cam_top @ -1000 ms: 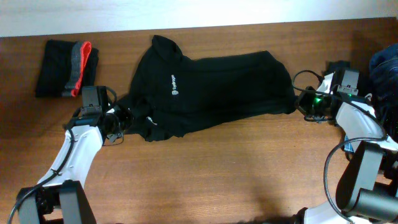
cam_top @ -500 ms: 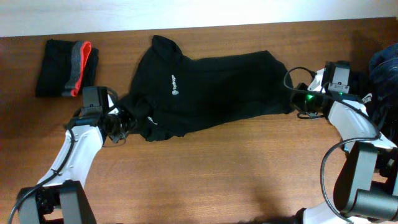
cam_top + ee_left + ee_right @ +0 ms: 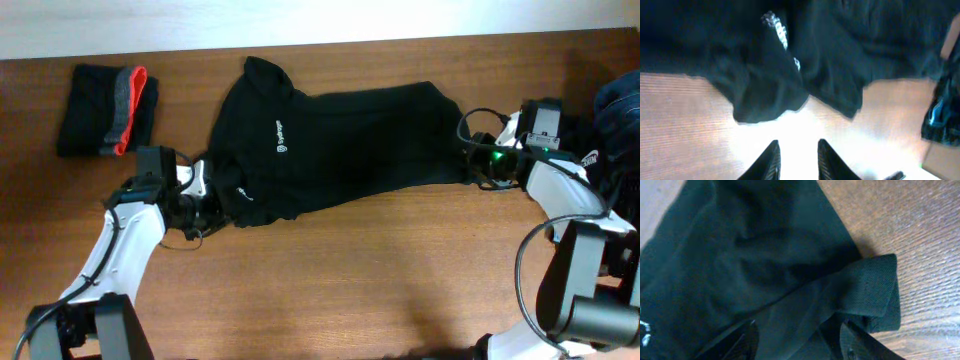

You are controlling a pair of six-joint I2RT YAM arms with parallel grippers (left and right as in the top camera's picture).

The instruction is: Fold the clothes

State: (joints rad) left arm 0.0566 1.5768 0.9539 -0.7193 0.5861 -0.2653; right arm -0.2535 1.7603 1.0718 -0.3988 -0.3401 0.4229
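Limp, light black shirt (image 3: 340,140) lies between both arms. Left gripper (image 3: 799,159), slightly parted and empty, has a crumpled edge just ahead. Right gripper (image 3: 797,336) stands wide, its jaws astride a doubled edge, likely the firmest pinch point

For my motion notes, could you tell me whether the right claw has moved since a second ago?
Yes: seen from overhead, the right claw has shifted slightly left, away from the blue garment at the right edge.
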